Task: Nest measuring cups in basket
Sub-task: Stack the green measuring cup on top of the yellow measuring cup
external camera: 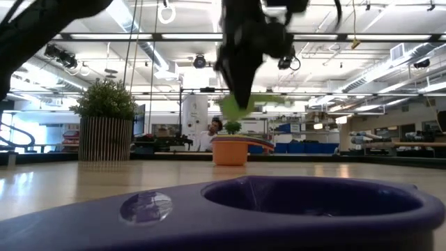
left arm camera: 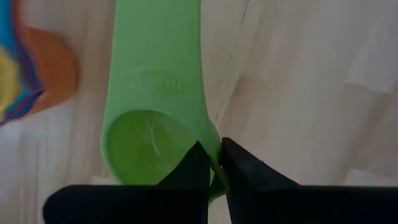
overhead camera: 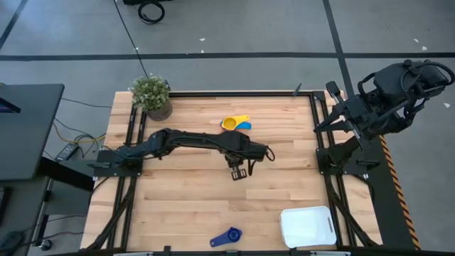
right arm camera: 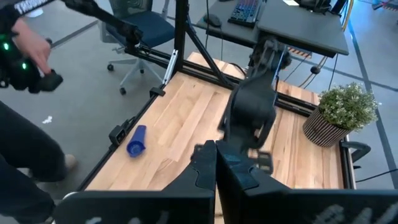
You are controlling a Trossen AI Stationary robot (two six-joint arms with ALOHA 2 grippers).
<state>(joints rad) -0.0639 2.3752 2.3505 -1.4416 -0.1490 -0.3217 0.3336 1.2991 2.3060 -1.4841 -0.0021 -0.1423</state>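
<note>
Left wrist view: my left tool (left arm camera: pixel 214 163) is clamped on the rim of the green cup (left arm camera: pixel 152 99), one finger inside the bowl and one outside, the handle pointing away from me. Gripping the wall rather than the flat handle probably keeps the cup from swinging during the carry.

High view: left tool (overhead camera: pixel 239 171) sits over mid-worktop (overhead camera: pixel 185 206), and the low view shows the green cup (external camera: pixel 237 104) lifted clear of the wood. The basket (overhead camera: pixel 307 226) lies well apart at the near right corner, with nothing visible in it. Yellow cup (overhead camera: pixel 233 123) and light blue cup (overhead camera: pixel 245 126) sit nested in an orange cup near the far edge. Dark blue cup (overhead camera: pixel 227 237) sits alone at the near edge, left of the basket. Plant (overhead camera: pixel 151 95) stands at the far left corner.

Right tool (right arm camera: pixel 216 155): fingers together, holding nothing, parked raised off the right edge.

Judgement: nesting already begun; next is the carry to the nested cups.
</note>
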